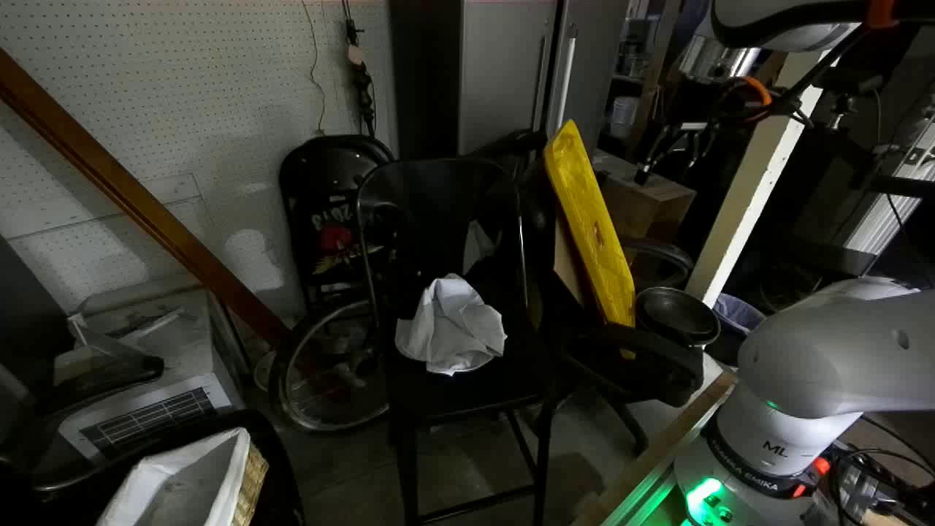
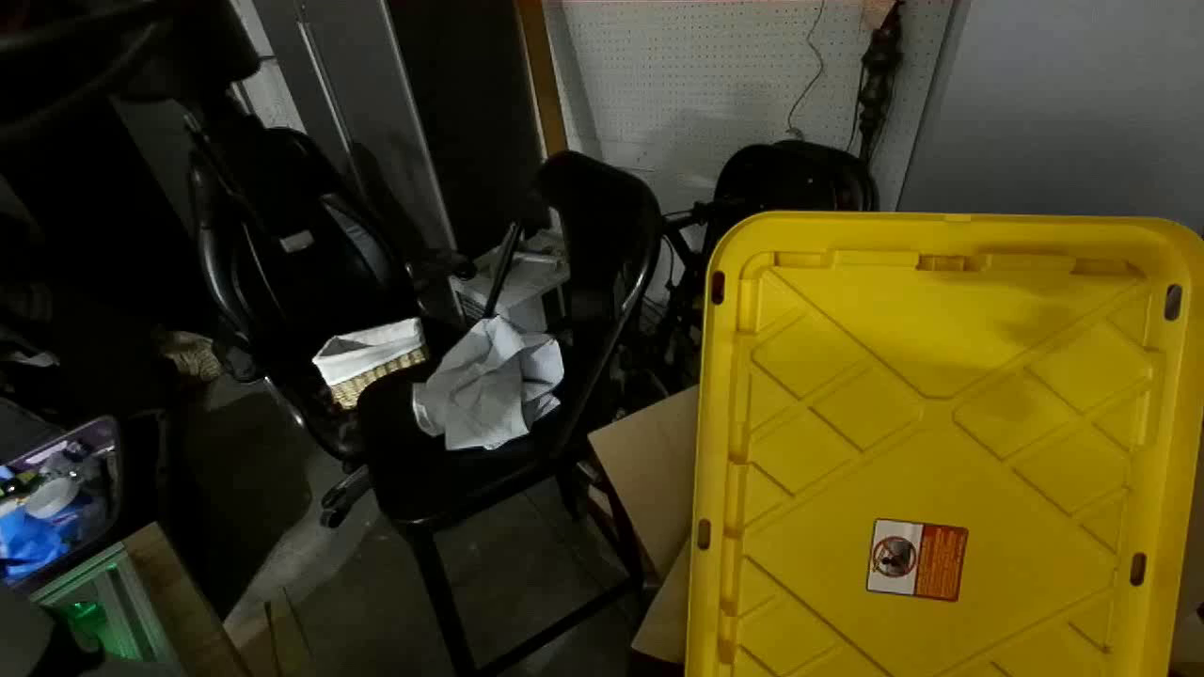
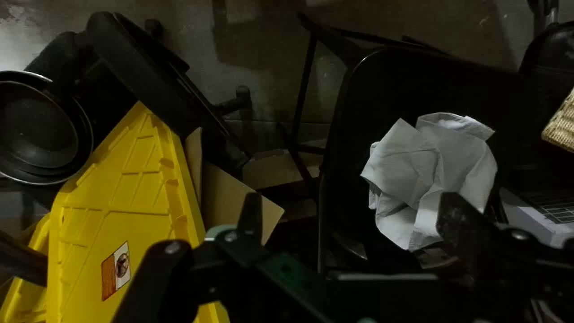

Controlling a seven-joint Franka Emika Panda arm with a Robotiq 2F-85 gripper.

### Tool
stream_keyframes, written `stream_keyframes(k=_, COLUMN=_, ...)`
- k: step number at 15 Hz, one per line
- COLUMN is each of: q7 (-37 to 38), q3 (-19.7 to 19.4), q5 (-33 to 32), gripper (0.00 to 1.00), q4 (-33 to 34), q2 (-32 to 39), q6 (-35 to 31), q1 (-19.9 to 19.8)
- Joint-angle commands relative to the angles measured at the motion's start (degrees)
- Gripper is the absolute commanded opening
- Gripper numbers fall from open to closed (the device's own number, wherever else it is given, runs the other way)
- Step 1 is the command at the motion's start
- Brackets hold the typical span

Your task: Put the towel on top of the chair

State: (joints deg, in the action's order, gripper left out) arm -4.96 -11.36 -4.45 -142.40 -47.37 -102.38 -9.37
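Observation:
A crumpled light grey-white towel (image 1: 451, 329) lies in a loose heap on the seat of the black chair (image 1: 467, 398). The towel (image 2: 491, 384) and the chair (image 2: 414, 484) also show in an exterior view from another angle. In the wrist view the towel (image 3: 430, 175) lies on the dark seat (image 3: 403, 85), partly hidden behind a fingertip. My gripper (image 3: 350, 199) is open with its fingers wide apart and nothing between them. In an exterior view the gripper (image 1: 668, 157) is raised, off to the side of the chair and apart from the towel.
A yellow plastic lid (image 1: 590, 226) leans beside the chair; it looms large in an exterior view (image 2: 941, 442). Dark pans (image 1: 676, 310) and an office chair (image 1: 635, 358) stand near the robot base. A lined wicker basket (image 2: 372, 362) rests on another black chair.

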Motion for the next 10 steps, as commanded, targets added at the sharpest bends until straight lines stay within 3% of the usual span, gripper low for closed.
stream_keyframes(k=1, q7=-0.1, q3=0.1, q5=0.1, gripper=1.00, q4=0.2, q2=0.1, q6=0.2, q1=-0.1)
stream_keyframes(k=7, q7=-0.1, q3=0.1, q5=0.1, gripper=1.00, q4=0.2, q2=0.1, q6=0.2, q1=-0.1)
stream_keyframes(k=10, q7=-3.2, q3=-1.3, q5=3.7, gripper=1.00, q4=1.5, q2=4.1, q6=-4.8, q1=3.6)
